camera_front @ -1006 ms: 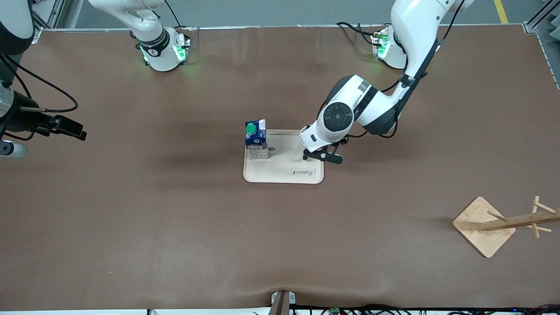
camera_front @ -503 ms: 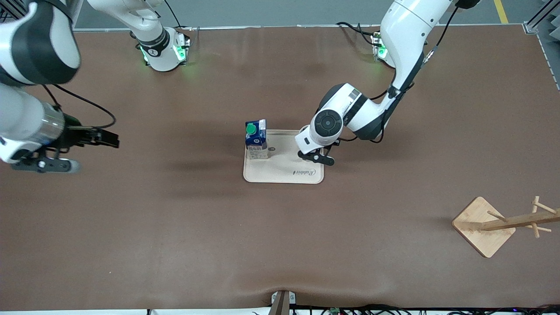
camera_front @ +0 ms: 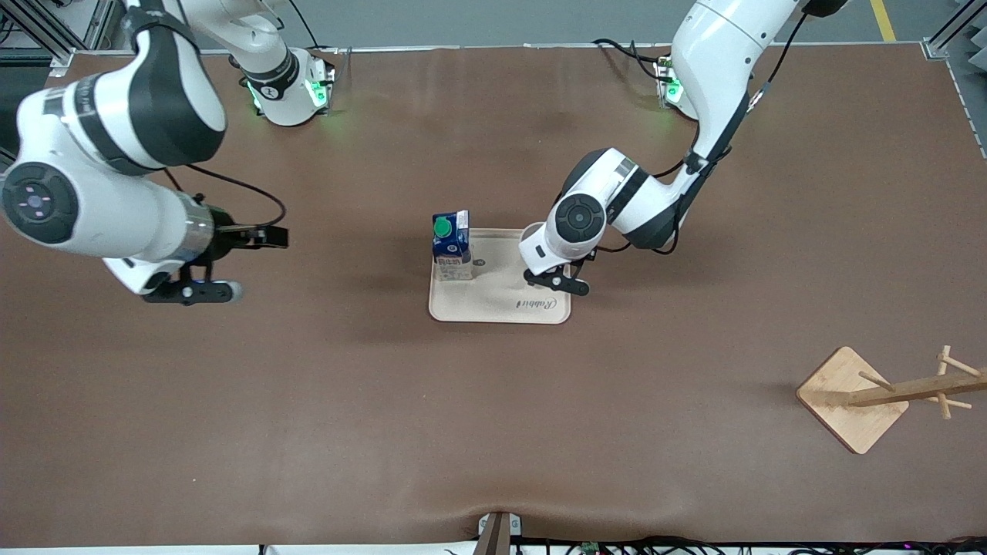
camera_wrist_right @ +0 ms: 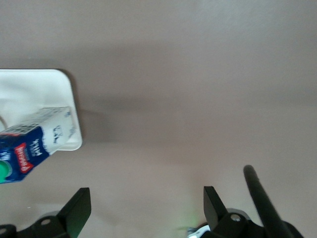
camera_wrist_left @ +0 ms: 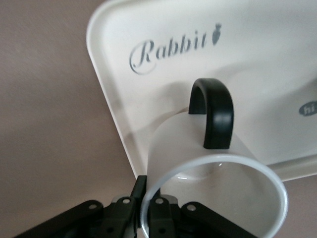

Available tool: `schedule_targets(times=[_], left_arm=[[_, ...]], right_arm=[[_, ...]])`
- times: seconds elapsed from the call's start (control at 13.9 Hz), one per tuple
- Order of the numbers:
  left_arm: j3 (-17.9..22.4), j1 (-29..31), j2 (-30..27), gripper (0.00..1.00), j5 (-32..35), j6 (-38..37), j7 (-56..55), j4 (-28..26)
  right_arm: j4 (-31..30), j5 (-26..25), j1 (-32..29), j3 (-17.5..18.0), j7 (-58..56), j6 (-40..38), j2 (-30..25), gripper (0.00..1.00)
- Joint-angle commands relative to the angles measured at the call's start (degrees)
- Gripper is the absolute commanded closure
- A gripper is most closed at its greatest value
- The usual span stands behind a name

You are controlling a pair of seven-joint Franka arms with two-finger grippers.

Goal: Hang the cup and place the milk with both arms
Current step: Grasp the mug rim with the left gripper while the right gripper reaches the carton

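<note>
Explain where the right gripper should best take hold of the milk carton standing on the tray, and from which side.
Grip the milk carton across its flat lower walls, below the gable and green cap, probably coming in level from the right arm's end of the table, where the open right gripper hangs. It stands upright at that edge of the tray.

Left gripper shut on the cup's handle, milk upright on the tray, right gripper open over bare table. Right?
Not quite. The left gripper is shut on the cup's rim, not its handle; the handle stands free at the other edge of the rim, as the left wrist view shows. The milk is upright on the tray, and the right gripper is open over bare table.
</note>
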Motion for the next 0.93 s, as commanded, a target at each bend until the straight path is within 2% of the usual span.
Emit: schedule_targets(times=[0.0, 0.22, 0.29, 0.57, 0.86], left_arm=[[0.2, 2.9, -5.0, 1.0, 1.2, -3.4, 0.3, 1.6], [0.0, 9.8, -9.3, 1.0, 0.2, -13.9, 1.4, 7.4], [0.0, 12.4, -11.0, 1.0, 0.3, -15.3, 2.2, 8.2], [0.0, 22.4, -16.0, 1.0, 0.9, -15.7, 5.7, 8.6], [0.1, 30.7, -16.5, 1.0, 1.3, -15.6, 13.3, 11.7]], right_arm=[[-1.4, 1.4, 3.9, -0.4, 4.0, 1.0, -1.3, 0.0], [-1.8, 2.8, 7.8, -0.4, 8.1, 5.4, -1.1, 0.0], [-1.8, 2.9, 9.4, -0.4, 10.1, 6.6, -0.8, 0.0], [-5.3, 2.9, 16.7, -0.4, 19.3, 13.9, -0.5, 0.0], [-9.7, 2.9, 22.4, -0.4, 23.9, 22.8, 0.5, 0.0]])
